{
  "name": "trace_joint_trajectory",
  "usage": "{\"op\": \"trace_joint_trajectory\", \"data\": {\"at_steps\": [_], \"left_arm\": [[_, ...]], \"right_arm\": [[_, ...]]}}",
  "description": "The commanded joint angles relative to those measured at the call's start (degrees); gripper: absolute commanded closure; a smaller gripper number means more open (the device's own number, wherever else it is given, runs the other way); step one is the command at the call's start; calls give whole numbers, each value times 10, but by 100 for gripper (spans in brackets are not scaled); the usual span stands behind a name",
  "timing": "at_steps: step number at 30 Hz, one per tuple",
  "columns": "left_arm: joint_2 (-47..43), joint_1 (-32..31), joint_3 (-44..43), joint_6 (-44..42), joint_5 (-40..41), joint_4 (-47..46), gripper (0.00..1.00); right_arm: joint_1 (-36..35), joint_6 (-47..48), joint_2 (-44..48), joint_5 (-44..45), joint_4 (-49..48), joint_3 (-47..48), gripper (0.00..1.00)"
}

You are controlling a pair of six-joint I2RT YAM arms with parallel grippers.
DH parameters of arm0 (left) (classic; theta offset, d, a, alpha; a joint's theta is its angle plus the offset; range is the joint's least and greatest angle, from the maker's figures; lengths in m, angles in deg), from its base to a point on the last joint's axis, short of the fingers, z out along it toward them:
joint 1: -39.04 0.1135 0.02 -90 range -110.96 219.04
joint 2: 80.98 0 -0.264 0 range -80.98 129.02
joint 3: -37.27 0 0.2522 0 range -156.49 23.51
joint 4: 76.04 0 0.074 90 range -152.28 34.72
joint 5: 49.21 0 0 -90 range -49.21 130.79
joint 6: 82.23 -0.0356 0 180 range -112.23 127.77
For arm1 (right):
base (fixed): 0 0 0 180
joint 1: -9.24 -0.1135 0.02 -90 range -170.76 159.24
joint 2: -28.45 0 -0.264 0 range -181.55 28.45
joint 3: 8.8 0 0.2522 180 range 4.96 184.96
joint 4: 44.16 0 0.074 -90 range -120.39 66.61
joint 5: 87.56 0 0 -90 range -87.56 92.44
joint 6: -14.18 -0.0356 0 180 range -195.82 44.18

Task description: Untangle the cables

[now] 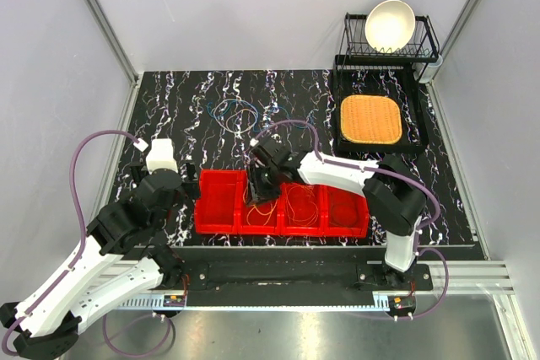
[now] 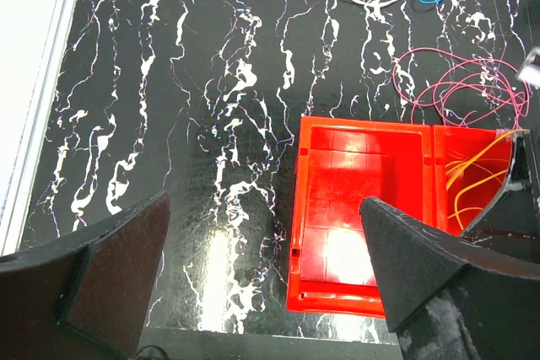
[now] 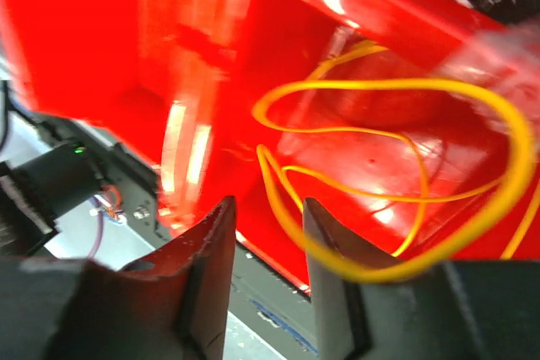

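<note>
The right gripper (image 3: 266,204) is seen narrowly parted inside the red bin (image 3: 76,48). A yellow cable (image 3: 396,83) is passed through the gap and across one finger, not clamped, its blurred loop lying long-axis 9-to-3 in the wrist view. The left gripper (image 2: 263,204) is held wide and empty over the table (image 2: 169,82) at the bin's 9 o'clock, while a pink cable (image 2: 456,82) and a white cable (image 2: 371,3) are left loose at its 12 o'clock.

Left arm (image 1: 93,267) bent at elbow, left hand (image 2: 263,208) facing mostly forward, fingers spread wide. Right arm (image 1: 337,170) reaches across toward left, wrist tipped down, right hand (image 3: 266,217) fingers a narrow gap apart.
</note>
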Motion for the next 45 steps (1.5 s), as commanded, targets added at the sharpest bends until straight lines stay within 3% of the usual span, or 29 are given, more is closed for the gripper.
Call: {"op": "trace_joint_trajectory", "data": {"at_steps": [1, 14, 24, 31, 36, 45], "left_arm": [[2, 2, 4, -11, -7, -20, 1], [22, 2, 1, -13, -12, -20, 1], [122, 2, -46, 10, -69, -52, 1], [276, 2, -131, -4, -72, -112, 1], [422, 11, -229, -25, -78, -145, 2], [668, 90, -418, -55, -163, -170, 13]], "right_arm": [[-12, 23, 38, 9, 48, 65, 53], [-13, 71, 133, 108, 171, 109, 42], [4, 81, 238, 203, 161, 29, 36], [57, 66, 338, 207, 128, -41, 32], [67, 65, 359, 193, 117, -71, 31], [78, 52, 389, 139, 71, -140, 31]]}}
